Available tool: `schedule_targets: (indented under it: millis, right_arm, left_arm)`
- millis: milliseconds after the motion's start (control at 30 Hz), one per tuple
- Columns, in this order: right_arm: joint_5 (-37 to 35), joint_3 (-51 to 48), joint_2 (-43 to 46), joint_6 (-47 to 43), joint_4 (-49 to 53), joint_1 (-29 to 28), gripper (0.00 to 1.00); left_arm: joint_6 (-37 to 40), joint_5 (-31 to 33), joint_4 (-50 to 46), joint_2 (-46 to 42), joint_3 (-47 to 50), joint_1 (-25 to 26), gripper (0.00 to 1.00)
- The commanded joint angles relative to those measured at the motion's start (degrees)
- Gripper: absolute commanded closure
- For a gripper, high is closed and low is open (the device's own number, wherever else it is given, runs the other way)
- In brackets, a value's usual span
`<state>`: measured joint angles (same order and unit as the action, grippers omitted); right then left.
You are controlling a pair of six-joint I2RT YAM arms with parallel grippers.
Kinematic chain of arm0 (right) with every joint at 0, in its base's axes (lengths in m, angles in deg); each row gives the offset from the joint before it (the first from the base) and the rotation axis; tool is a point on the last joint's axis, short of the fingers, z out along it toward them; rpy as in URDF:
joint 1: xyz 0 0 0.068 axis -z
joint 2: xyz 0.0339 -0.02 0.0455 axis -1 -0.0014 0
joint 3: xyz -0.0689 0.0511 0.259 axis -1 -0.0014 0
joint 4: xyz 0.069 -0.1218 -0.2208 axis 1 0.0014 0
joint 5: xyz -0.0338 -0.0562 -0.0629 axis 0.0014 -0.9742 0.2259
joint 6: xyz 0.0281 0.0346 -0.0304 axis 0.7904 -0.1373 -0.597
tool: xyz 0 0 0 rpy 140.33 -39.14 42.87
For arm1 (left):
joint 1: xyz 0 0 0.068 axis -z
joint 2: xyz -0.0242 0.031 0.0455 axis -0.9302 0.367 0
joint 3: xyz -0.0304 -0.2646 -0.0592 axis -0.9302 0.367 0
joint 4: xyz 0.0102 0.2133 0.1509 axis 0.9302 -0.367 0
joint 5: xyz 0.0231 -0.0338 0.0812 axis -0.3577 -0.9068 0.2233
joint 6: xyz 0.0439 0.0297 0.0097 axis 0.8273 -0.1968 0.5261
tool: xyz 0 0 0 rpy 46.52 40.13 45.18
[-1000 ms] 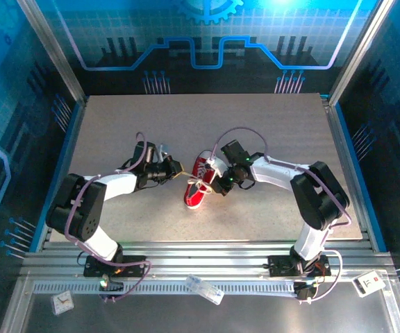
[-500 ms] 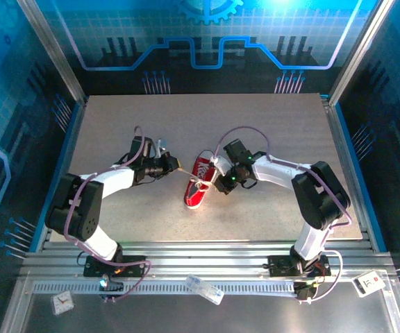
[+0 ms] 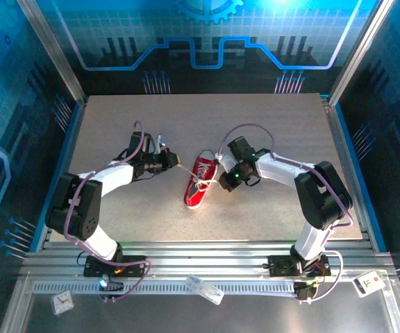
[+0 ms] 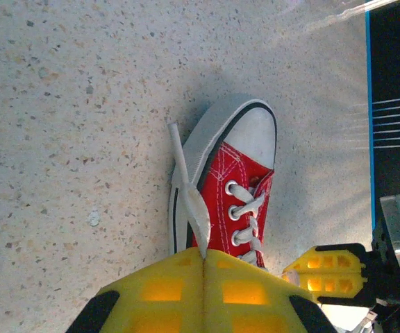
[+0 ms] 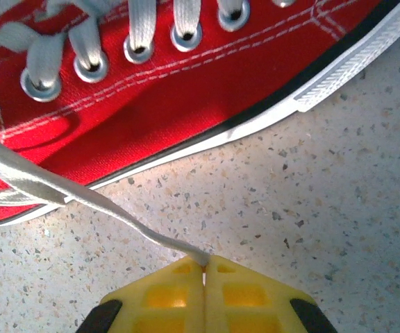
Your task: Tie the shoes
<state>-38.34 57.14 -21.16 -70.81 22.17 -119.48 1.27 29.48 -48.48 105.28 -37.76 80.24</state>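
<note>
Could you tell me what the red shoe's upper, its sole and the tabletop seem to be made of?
Red low-top shoe upper: woven canvas, matte, with visible white stitching. White ribbed sole: probably rubber, smooth with moulded ridges. Speckled grey tabletop: stone-like, perhaps terrazzo-pattern laminate; I cannot tell which.

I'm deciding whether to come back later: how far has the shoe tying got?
Done: the shoe is laced up. In hand: the left gripper is shut on one lace end, the right gripper on the other lace end, each stretched away from the shoe. Left: no bow shows, so loops and tightening remain; whether a first crossing is made I cannot tell.
</note>
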Motion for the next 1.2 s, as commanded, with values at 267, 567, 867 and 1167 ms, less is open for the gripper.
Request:
schedule_targets:
  millis: [267,567,867,1167]
  right_arm:
    - [-0.13,10.13,-5.02,-0.45,6.19,0.56,0.90]
    - [-1.85,7.28,-0.81,3.38,8.91,0.78,0.50]
    - [5.65,-1.28,4.36,11.11,1.71,-1.02,0.50]
    - [8.41,-1.13,0.35,12.81,-3.22,-4.68,0.50]
  left_arm:
    - [3.78,-2.66,-5.23,4.77,-7.53,-0.61,0.88]
    - [6.63,-3.52,-11.42,1.10,-8.56,-1.57,0.53]
    - [4.53,-6.16,-13.29,-3.63,-3.23,0.94,0.72]
    - [-1.28,-4.54,-6.91,-1.20,0.13,7.09,0.74]
